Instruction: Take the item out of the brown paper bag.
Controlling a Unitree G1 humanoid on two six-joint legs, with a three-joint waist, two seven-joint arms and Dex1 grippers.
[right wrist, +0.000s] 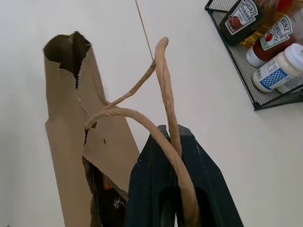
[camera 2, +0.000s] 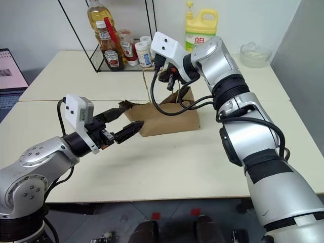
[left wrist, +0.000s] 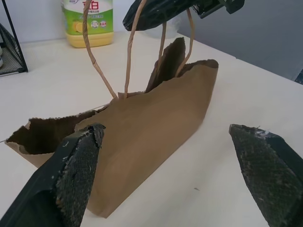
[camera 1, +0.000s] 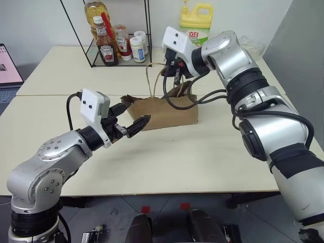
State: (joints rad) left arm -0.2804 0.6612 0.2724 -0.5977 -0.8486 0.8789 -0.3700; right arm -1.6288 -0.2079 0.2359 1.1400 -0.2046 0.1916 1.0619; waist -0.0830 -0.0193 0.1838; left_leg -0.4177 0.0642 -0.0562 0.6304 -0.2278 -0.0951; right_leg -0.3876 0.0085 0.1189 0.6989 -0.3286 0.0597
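Note:
The brown paper bag stands mid-table, flattened, with its mouth gaping at the left end. My right gripper hangs above the bag's right end, shut on a twisted paper handle, which bows in a loose loop. The other handle loop rises beside it. My left gripper is open at the bag's left end, level with it; its fingers stand on the near side of the bag without touching it. The item is hidden.
A black wire rack with ketchup bottles, an oil bottle and jars stands at the back left. A yellow detergent jug is behind the bag, a glass bowl at the back right, and a laptop at the left edge.

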